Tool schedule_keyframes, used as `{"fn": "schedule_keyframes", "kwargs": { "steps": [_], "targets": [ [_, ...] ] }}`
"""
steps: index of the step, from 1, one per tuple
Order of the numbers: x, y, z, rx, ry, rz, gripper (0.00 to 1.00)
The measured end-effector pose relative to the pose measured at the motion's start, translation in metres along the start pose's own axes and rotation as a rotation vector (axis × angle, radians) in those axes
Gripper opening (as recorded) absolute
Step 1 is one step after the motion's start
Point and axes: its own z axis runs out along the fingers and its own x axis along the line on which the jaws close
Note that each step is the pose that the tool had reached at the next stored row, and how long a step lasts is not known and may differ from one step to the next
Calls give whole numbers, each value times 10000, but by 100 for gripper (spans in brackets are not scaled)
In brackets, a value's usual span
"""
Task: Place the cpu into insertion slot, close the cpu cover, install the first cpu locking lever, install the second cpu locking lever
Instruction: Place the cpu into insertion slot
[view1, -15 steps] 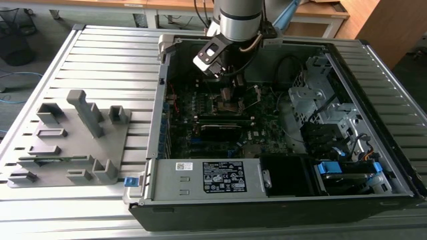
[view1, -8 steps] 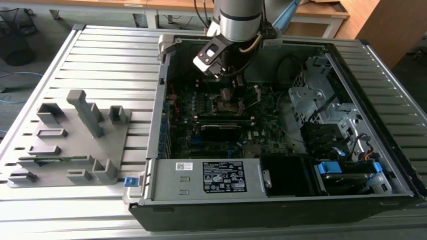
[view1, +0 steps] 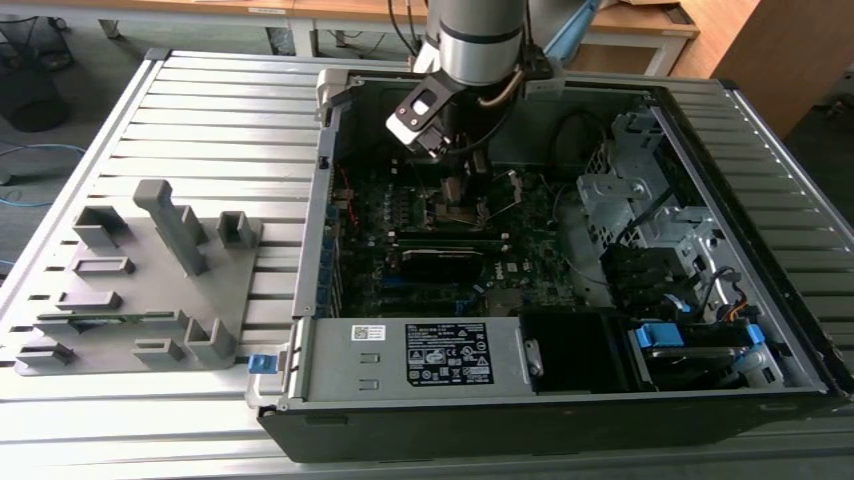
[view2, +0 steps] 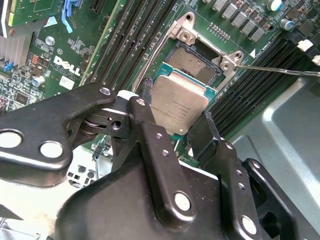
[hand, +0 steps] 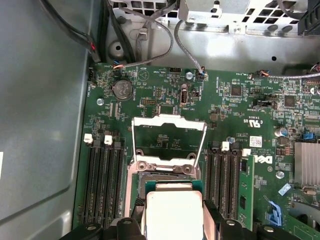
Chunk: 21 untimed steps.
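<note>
My jaws are clamped on the cpu (view2: 179, 100); the insertion slot (view2: 192, 62) lies just beyond it, toward the raised cpu cover (hand: 167, 121), seemingly partly overlapped.

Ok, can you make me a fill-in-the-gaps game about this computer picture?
The claw is gripping the ___.
The cpu cover is ___, not shut.
The insertion slot is ___, no chip inside yet.
Missing words: cpu, open, empty.
</note>
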Motion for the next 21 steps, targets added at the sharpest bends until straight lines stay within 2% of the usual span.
{"fn": "schedule_keyframes", "kwargs": {
  "steps": [7, 12, 15, 19, 21],
  "targets": [
    [28, -2, 35, 0, -1, 15, 54],
    [32, -6, 81, 3, -17, 221, 54],
    [33, -8, 104, 3, -26, 397, 54],
    [33, -11, 134, 6, -66, 938, 54],
    [33, -11, 136, 7, -78, 1063, 54]
  ]
}}
